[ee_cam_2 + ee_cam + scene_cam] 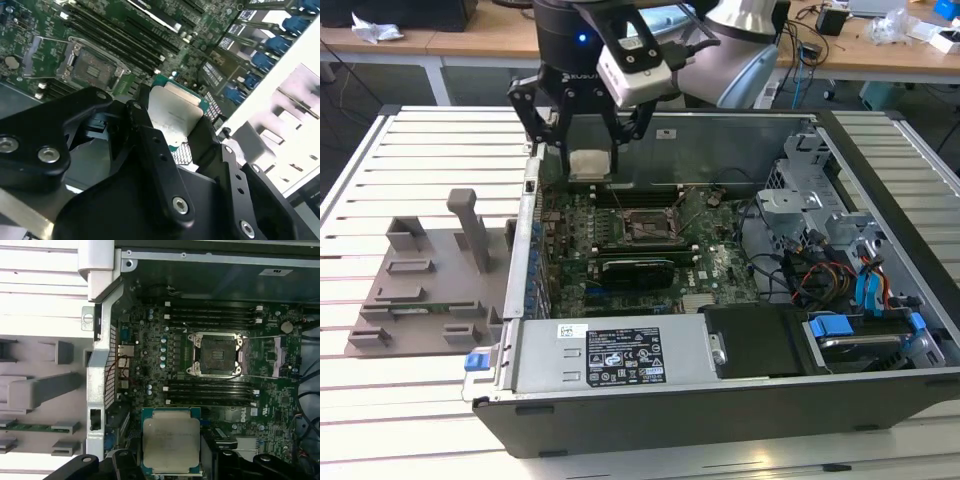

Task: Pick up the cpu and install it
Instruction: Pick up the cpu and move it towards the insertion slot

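While the jaws clamp the cpu (pixel 171 440), held level, metal plate upward, above the motherboard (pixel 150 365).

Exterior view sits up high and back a bit, looking down across the whole open case (pixel 720 410). First wrist view stares almost straight down at the motherboard (pixel 150 365). Second wrist view is way closer, slanting past the gripper (pixel 172 127). All three share the socket (pixel 650 228), and both wrist views catch the cpu (pixel 171 440).

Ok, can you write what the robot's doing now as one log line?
fingers: shut on cpu | cpu: held over motherboard | socket: open, empty | install: not yet done
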Robot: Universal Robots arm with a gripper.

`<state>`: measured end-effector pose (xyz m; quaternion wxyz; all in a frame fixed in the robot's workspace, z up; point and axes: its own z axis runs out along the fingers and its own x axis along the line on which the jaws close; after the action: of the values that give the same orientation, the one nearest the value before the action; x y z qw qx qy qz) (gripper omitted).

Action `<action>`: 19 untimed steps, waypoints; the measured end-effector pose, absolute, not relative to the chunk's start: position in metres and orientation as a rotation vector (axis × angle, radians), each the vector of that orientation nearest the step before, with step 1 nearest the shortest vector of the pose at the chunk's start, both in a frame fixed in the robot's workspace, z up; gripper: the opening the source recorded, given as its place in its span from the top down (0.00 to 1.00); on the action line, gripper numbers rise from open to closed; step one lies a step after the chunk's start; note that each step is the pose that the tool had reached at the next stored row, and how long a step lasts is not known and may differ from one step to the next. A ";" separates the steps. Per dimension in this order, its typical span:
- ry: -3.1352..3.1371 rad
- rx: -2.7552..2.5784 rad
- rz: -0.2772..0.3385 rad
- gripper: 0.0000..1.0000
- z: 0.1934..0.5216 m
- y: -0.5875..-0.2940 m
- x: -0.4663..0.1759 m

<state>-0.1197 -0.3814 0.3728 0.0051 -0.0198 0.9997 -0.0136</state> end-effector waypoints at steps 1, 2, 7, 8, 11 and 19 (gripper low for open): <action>3.131 -0.062 -0.042 0.45 0.372 -0.380 -0.116; 3.131 -0.062 -0.043 0.45 0.372 -0.379 -0.113; 3.131 -0.063 -0.043 0.45 0.370 -0.374 -0.096; 3.131 -0.063 -0.042 0.45 0.370 -0.373 -0.094; 3.132 -0.063 -0.043 0.45 0.369 -0.371 -0.084; 3.133 -0.063 -0.043 0.45 0.366 -0.362 -0.053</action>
<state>-0.0531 -0.3620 0.3660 0.0039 -0.0202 0.9997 -0.0136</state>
